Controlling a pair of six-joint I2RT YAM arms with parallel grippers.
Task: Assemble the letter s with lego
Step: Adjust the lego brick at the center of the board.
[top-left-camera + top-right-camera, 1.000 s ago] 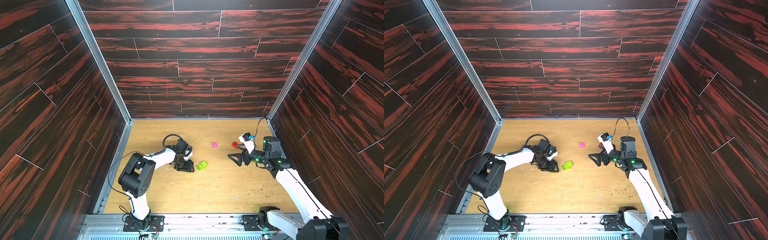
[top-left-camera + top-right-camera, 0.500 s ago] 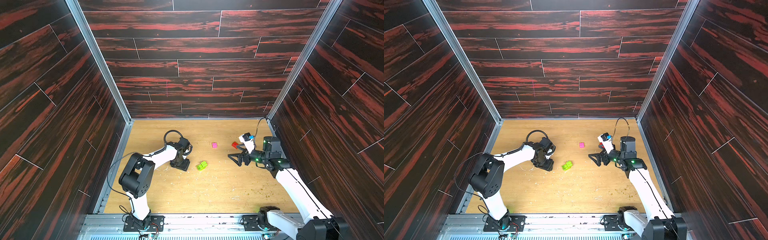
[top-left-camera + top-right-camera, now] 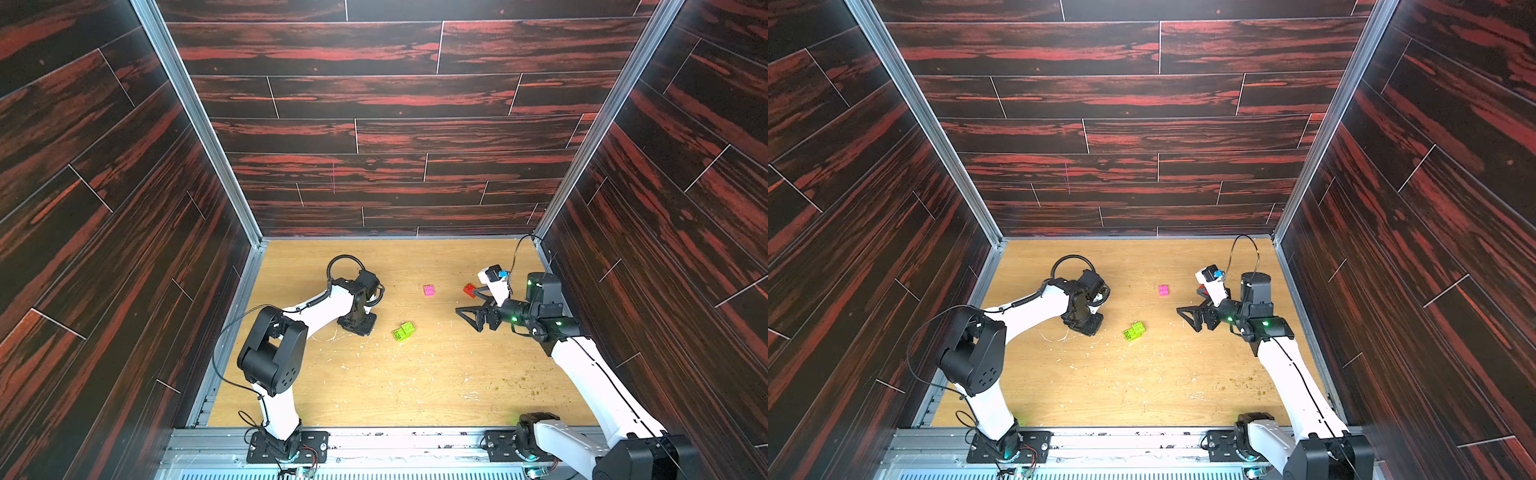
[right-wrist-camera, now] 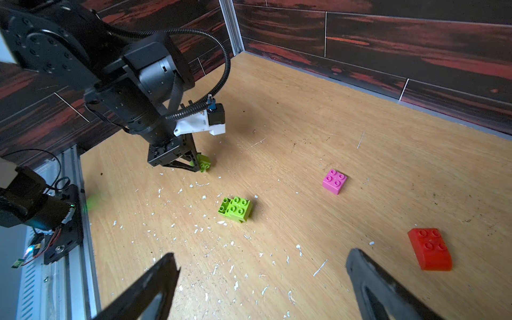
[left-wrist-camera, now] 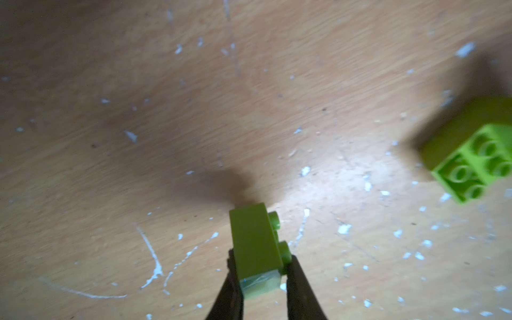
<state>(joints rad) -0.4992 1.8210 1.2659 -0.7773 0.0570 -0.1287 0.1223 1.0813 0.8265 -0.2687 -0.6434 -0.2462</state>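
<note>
- Nearest, on the scratched wooden table (image 3: 395, 386), two lime green bricks (image 3: 403, 331) sit joined, studs up, clear of both claws.
- Near them, the left claw (image 5: 261, 263) is clenched on a third lime green brick (image 5: 255, 235), close to the table.
- Across from it, the right claw (image 4: 263, 257) gapes wide, grasping nothing.
- Farther back lie a pink brick (image 3: 429, 289) and a red brick (image 3: 469, 289), apart and unjoined.
</note>
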